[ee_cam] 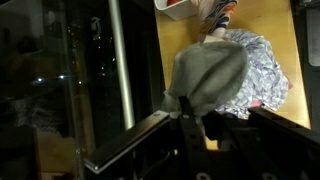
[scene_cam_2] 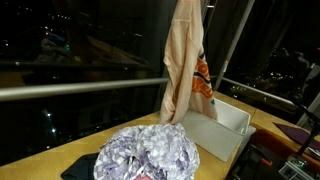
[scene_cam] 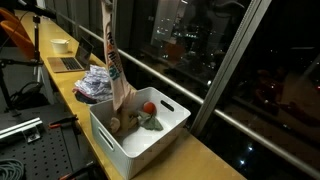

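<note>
The gripper [ee_cam: 196,118] is pinched tight on the tan cloth [scene_cam: 112,55] and holds it up high. The cloth hangs down long. Its bottom end reaches into the white bin [scene_cam: 155,148], I think, near the red ball [scene_cam: 149,107]. It is not let go yet. The shiny cloth pile [scene_cam: 95,85] lies on the table [scene_cam: 205,158] beside the bin.

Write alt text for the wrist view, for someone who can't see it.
The gripper is shut on a bunched pale cloth above a wooden counter. A patterned fabric lies behind it, a white bin shows at the top edge, and a dark window runs alongside.
</note>
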`<state>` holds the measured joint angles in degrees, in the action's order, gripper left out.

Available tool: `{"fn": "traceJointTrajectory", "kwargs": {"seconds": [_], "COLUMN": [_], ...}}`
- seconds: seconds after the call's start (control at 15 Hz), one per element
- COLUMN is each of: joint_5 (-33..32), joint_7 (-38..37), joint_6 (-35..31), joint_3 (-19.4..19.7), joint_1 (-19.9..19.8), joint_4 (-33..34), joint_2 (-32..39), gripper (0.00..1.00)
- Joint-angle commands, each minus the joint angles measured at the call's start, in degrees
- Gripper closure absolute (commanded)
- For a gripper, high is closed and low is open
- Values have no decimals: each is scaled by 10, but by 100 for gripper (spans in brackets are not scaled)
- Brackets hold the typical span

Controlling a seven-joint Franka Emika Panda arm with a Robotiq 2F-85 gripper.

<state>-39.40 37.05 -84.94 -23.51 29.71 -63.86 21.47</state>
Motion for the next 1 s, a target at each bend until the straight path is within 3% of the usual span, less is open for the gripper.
{"fn": "traceJointTrajectory", "kwargs": {"seconds": [0.0, 0.4, 0.53, 0.67, 0.73, 0.93], "joint_5": [-50, -120, -116, -83, -26, 65], "joint_7": [29, 78, 85, 74, 69, 69], "joint_6": [72, 139, 143, 133, 111, 115], "joint_3": [6, 18, 17, 6, 54, 87], "joint_1": [59, 144, 149, 124, 120, 83], "joint_4": [139, 292, 326, 328, 304, 337], "joint_2": [81, 159, 174, 169, 146, 149], "gripper": [98, 98, 98, 98, 98, 98]}}
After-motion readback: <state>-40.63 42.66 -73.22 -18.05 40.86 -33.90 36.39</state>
